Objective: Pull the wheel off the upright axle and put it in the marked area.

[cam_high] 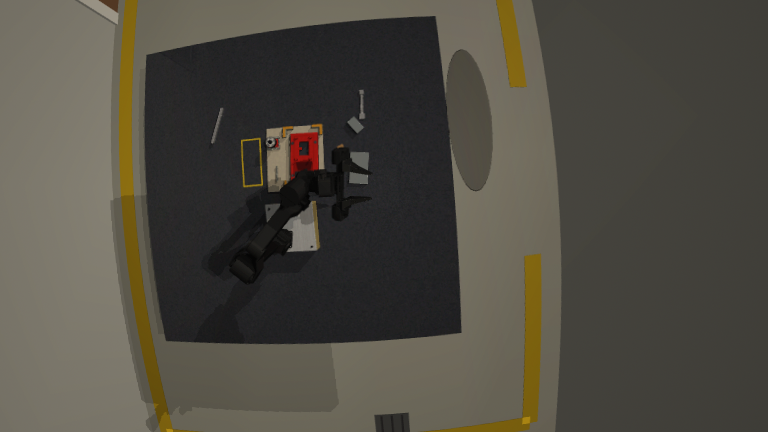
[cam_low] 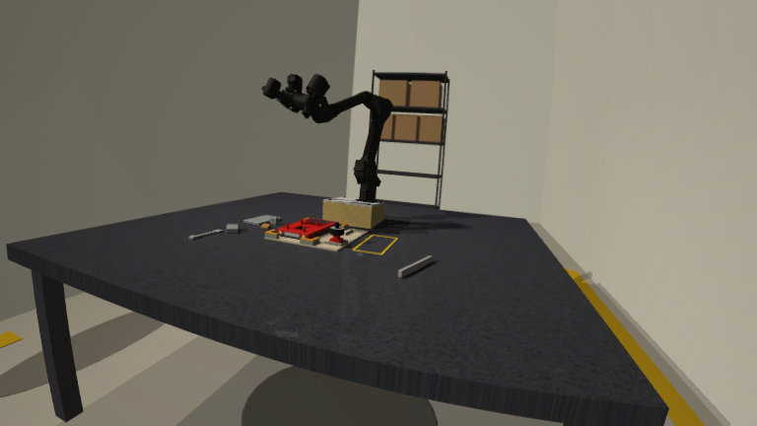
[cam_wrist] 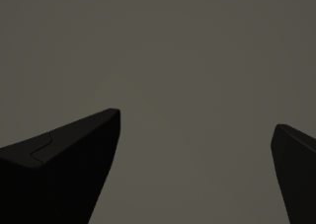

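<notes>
Nothing is done yet. The black parallel-jaw gripper (cam_low: 295, 88) hangs high in the air, fingers well apart and holding nothing. Far below them, the small dark wheel (cam_high: 271, 142) sits on its axle, just beside the yellow-outlined rectangle (cam_high: 251, 162).

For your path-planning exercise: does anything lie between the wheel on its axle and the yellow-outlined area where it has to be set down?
Nothing visible does. The wheel sits at the board's corner nearest the marked area, with only bare tabletop between them. The pincer is open and high above the table, holding nothing.
</notes>
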Motion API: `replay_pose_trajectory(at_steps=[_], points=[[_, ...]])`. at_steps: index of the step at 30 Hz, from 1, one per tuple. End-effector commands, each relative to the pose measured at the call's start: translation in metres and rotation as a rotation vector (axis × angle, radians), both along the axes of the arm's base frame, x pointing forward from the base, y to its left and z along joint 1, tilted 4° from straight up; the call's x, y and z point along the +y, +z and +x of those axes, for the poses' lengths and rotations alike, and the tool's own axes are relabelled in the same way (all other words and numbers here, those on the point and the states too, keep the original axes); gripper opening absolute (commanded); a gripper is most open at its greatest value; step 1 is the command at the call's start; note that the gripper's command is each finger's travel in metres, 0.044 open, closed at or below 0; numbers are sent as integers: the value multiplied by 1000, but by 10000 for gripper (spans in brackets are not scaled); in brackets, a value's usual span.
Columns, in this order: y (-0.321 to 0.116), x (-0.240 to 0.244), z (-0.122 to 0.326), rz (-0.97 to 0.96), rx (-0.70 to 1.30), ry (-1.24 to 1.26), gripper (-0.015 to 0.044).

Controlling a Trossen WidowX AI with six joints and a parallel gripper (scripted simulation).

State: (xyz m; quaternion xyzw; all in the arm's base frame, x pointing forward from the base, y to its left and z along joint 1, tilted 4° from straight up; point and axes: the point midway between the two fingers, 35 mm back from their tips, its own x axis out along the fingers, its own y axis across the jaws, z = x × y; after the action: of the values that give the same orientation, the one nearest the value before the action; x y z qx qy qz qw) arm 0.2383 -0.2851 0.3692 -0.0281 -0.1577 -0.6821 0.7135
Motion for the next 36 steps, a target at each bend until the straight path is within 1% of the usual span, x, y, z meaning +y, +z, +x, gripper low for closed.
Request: replay_pose_trajectory(at_steps=[1,11,20,28,36], points=[[-8,3,29,29,64,89,300],[-57,36,123,159,341,385,300],[-113,88,185,293,584,645,300],[-168,149,216,436,808,862,300],[-222,218,222,606,1044,1055,300]])
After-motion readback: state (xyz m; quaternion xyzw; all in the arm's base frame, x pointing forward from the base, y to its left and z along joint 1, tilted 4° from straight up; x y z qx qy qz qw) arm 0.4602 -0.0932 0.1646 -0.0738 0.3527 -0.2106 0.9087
